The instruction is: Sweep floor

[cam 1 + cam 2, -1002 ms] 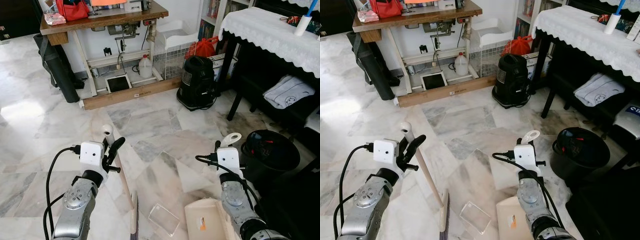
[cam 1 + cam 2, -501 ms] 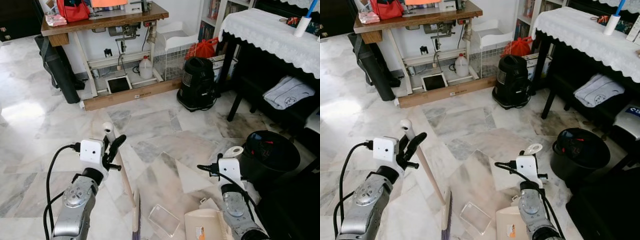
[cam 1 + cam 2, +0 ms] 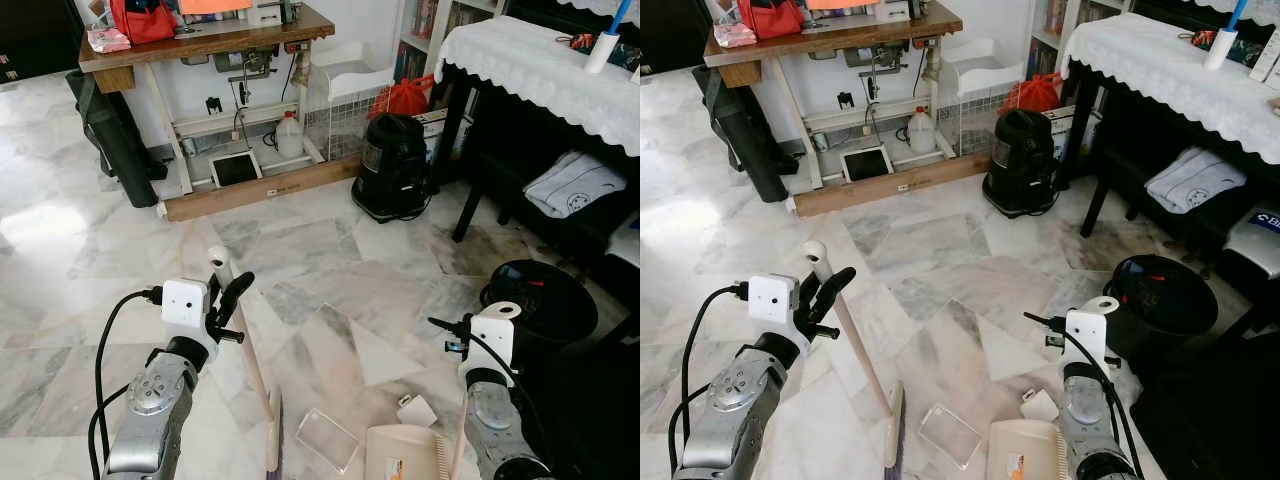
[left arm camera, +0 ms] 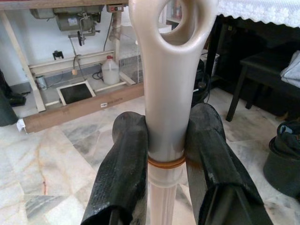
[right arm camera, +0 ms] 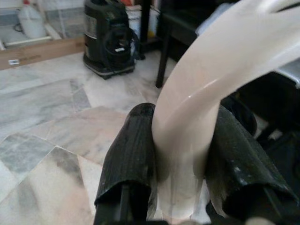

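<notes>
**A:** ok so what's the left gripper (image 4: 166, 154) doing here?

**B:** It's clamping the broom handle (image 4: 169, 93), just under the hanging loop at the top. In the wrist view both black fingers (image 4: 123, 168) are pressing against the cream plastic on either side, right at a thin brown ring. From the head camera the handle is running down and slanting to the robot's right, ending at the broom head (image 3: 273, 440) sitting on the marble floor (image 3: 90, 260).

**A:** and the right one?

**B:** The right gripper (image 5: 180, 154) is squeezing the dustpan handle (image 5: 211, 89), a cream curved piece. Fingers are tight on both sides of it. The dustpan (image 3: 405, 455) itself is lying on the floor just left of that arm, near the bottom edge of the head view.

**A:** anything to actually sweep?

**B:** Yeah, a clear plastic tray-looking thing (image 3: 327, 438) is lying between the broom head and the dustpan, close to both. There's also a small white scrap (image 3: 415, 410) just beyond the dustpan's far edge.

**A:** what's around?

**B:** A black bucket (image 3: 545, 300) is sitting just past the right arm. Further out, a black canister vacuum (image 3: 397, 165) is standing near a dark table with a white lace cloth (image 3: 540, 65). Across the room a wooden sewing table (image 3: 200, 45) is standing against the wall with a white jug (image 3: 291, 135) under it and a red bag (image 3: 150, 18) on top.
</notes>
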{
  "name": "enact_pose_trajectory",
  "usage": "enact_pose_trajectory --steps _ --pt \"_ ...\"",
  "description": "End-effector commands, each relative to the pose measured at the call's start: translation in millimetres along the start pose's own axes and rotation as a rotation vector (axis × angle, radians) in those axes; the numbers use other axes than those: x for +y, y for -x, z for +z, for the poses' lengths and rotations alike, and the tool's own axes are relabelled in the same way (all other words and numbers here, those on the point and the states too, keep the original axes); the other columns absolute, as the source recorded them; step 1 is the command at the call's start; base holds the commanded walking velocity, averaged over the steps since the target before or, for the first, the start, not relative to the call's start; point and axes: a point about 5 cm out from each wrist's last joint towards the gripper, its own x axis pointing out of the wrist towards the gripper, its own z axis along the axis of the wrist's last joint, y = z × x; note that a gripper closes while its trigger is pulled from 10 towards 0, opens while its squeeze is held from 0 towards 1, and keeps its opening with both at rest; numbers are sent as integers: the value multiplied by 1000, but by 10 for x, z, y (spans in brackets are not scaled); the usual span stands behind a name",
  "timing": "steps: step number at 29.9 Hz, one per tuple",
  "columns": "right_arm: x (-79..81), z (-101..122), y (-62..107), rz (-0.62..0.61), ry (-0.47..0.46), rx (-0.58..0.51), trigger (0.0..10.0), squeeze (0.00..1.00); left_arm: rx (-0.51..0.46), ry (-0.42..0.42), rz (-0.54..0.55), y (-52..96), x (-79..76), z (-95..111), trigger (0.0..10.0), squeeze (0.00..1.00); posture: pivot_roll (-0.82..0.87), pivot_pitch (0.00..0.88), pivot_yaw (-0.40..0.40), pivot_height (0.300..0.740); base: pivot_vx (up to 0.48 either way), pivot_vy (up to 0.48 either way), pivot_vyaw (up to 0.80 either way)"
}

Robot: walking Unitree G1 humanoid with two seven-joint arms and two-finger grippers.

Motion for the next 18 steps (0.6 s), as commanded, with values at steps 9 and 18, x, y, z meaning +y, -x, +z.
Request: enact_pose_trajectory --steps 9,18 --pt "16 -158 16 -27 -114 173 10000 0 -15 -3 -14 -16 -12 59 10000 0 159 44 37 740 0 0 0" --pt "1 -111 -20 -44 -147 170 10000 0 -12 -3 -15 -21 -10 57 10000 0 157 45 36 740 0 0 0"
